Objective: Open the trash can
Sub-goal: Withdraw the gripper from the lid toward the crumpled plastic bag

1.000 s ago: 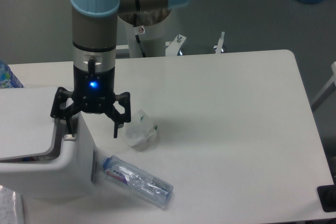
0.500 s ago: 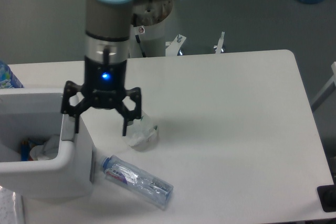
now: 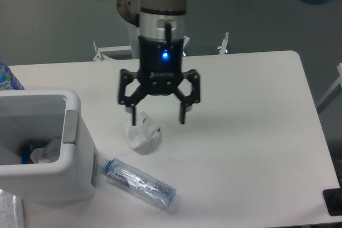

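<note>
White tabletop (image 3: 240,132) against a grey floor; the trash can (image 3: 53,177) sits at the table's left front corner, partly cut off by the frame edge. Its top shows an open cavity with scraps inside; the lid itself cannot be made out, only a grey strip on the rim's right side. By this view the opening step looks done.

Gripper (image 3: 158,116) hangs to the right of the trash can, well clear of it, fingers spread wide and holding nothing. Its left finger is well above the crumpled paper wad (image 3: 141,134), not touching it.

Risks, as judgement: a long descent here could knock the wad, or push it into the plastic bottle (image 3: 140,183) lying just right of the trash can's base.

Bottle label is coloured but unreadable. No other legible writing.
</note>
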